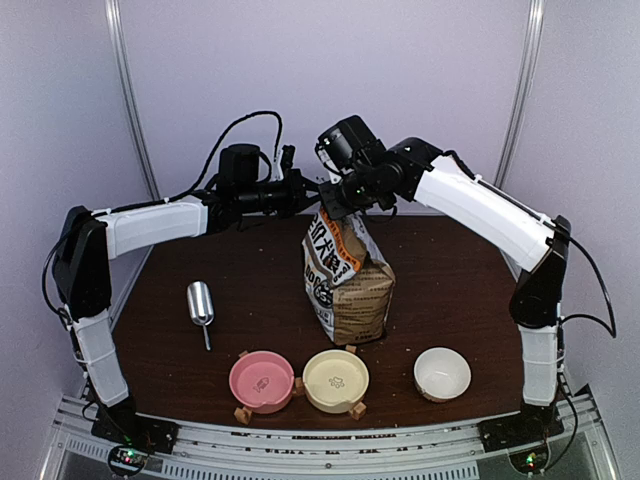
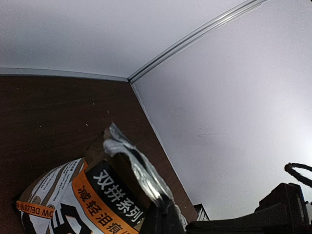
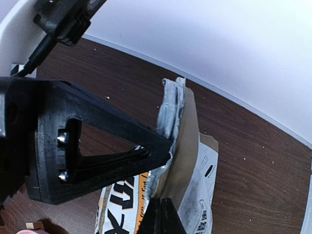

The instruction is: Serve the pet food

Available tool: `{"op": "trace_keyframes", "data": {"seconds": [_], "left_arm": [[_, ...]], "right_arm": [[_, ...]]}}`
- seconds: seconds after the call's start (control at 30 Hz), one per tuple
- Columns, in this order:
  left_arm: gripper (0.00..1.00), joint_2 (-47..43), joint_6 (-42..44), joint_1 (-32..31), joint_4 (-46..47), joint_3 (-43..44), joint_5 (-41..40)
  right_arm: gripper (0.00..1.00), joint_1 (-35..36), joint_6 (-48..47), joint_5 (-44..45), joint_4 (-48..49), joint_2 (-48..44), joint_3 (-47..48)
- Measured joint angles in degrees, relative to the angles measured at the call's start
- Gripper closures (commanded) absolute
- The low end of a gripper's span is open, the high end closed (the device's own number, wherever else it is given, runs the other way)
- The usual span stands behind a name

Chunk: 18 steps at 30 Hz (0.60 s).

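Three bowls stand in a row at the near edge of the table (image 1: 450, 290): one pink bowl (image 1: 262, 380), one cream bowl (image 1: 336, 379) and one white bowl (image 1: 442, 372). One metal scoop (image 1: 201, 303) lies behind the pink bowl, left of the single upright bag (image 1: 348, 285). At the bag's crumpled top my two grippers meet: my left gripper (image 2: 162, 208) is pinched on the silvery rim, and my right gripper (image 3: 161, 207) is closed on the fold just beside it. No view shows the pet food; whether it lies in the bag beneath my fingers, I cannot tell.
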Motion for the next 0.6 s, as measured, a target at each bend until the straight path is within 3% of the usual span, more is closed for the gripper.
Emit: {"op": "trace_keyframes", "data": {"seconds": [0.27, 0.5, 0.6], "left_arm": [[1.0, 0.0, 0.09, 0.0, 0.66, 0.0, 0.0], [1.0, 0.0, 0.35, 0.0, 0.7, 0.0, 0.04], [1.0, 0.0, 0.55, -0.28, 1.03, 0.0, 0.31]], "right_arm": [[1.0, -1.44, 0.63, 7.74, -0.57, -0.02, -0.11], [1.0, -3.3, 2.34, 4.96, 0.59, -0.94, -3.08], [0.9, -3.61, 3.13, 1.53, 1.31, -2.4, -5.68]]}}
